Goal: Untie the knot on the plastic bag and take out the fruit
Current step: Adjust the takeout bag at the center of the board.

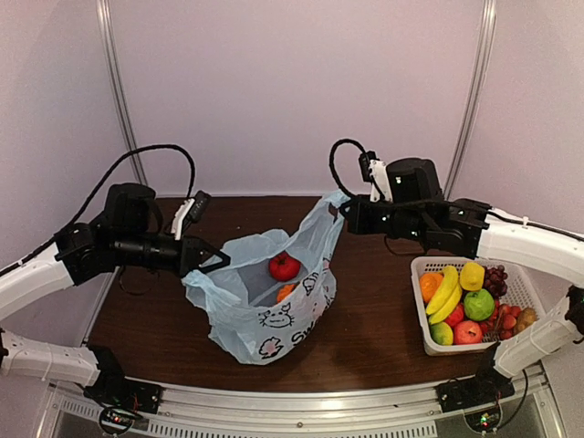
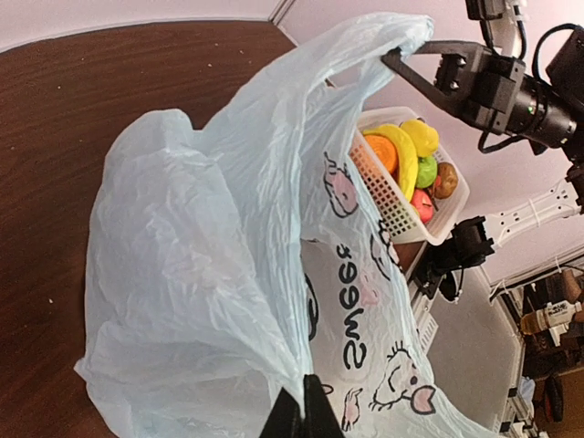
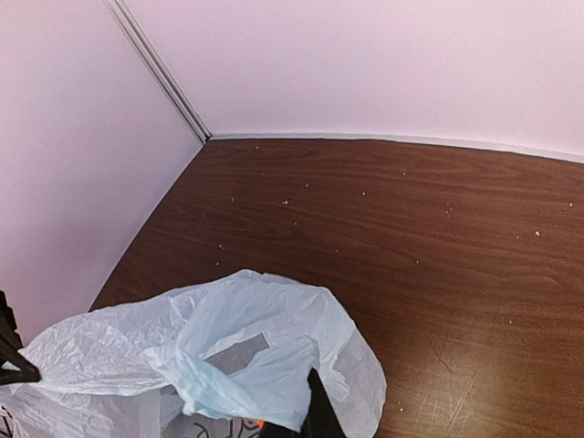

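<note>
Pale lilac walls (image 1: pixel 292 91) close round a dark wood worktop (image 1: pixel 374 319), and the plastic bag (image 1: pixel 260 319) stands at its middle. It is light blue, printed with cartoon figures and the word "Sweet". Its mouth gapes wide. At the bag's left rim the left pincer (image 1: pixel 217 259) is clamped tight on a fold of the thin plastic. At the bag's upper right corner the right pincer (image 1: pixel 343 210) is likewise closed, pinching the raised handle ear (image 1: pixel 326 214). Inside the bag lie a red fruit (image 1: pixel 284 266) and, close beside it, an orange fruit (image 1: pixel 286 292) — whether they touch I cannot tell. Well to the right of the bag sits a white mesh basket (image 1: pixel 527 290) — in it a banana (image 1: pixel 445 297), a lemon (image 1: pixel 472 275), grapes (image 1: pixel 495 276) and a green apple (image 1: pixel 478 304), among other pieces.
</note>
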`<state>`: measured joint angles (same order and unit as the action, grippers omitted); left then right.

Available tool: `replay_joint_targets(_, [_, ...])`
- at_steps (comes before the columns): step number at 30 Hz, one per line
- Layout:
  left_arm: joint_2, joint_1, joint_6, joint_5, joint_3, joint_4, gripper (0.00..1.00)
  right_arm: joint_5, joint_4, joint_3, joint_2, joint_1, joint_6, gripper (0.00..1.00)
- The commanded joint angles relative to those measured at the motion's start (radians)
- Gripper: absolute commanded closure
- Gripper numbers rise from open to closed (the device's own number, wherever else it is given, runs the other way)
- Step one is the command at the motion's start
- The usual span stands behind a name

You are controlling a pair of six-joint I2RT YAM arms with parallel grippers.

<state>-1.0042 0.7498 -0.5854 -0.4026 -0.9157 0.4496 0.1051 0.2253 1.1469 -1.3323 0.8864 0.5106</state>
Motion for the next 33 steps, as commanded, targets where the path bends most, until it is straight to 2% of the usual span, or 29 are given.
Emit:
replay_joint_targets(1, [0.049, 0.056, -0.075, 0.09, 0.048, -0.09, 1.0, -0.047, -0.022, 0.061, -0.046, -0.028, -0.059, 1.0])
replay_joint_targets(5, [0.071, 0.114, -0.129, 0.116, 0.124, -0.141, 0.99, -0.048, -0.029, 0.033, -0.068, -0.029, -0.046, 1.0])
replay_joint_targets(9, [0.077, 0.143, -0.137, 0.14, 0.142, -0.111, 0.75, -0.054, -0.028, -0.035, -0.036, -0.028, -0.025, 0.99])
replay_joint_targets(12, [0.087, 0.143, -0.123, 0.214, 0.106, -0.039, 0.56, -0.055, 0.008, -0.075, 0.017, -0.029, -0.031, 0.75])
replay_joint_targets(15, [0.078, 0.142, -0.108, 0.317, 0.045, 0.044, 0.31, -0.057, 0.052, -0.118, 0.088, -0.029, -0.04, 0.51])
replay_joint_targets(18, [0.034, 0.14, -0.084, 0.327, -0.004, 0.058, 0.17, -0.065, 0.08, -0.165, 0.168, -0.023, -0.043, 0.36])
replay_joint_targets(21, [-0.025, 0.138, -0.06, 0.334, -0.051, 0.071, 0.04, -0.072, 0.098, -0.201, 0.254, -0.008, -0.044, 0.28])
replay_joint_targets(27, [-0.13, 0.102, -0.039, 0.372, -0.112, 0.111, 0.03, -0.085, 0.059, -0.269, 0.35, 0.066, -0.045, 0.27])
replay_joint_targets(33, [-0.197, 0.09, -0.042, 0.302, -0.109, 0.048, 0.03, -0.081, -0.012, -0.283, 0.28, 0.149, -0.047, 0.32])
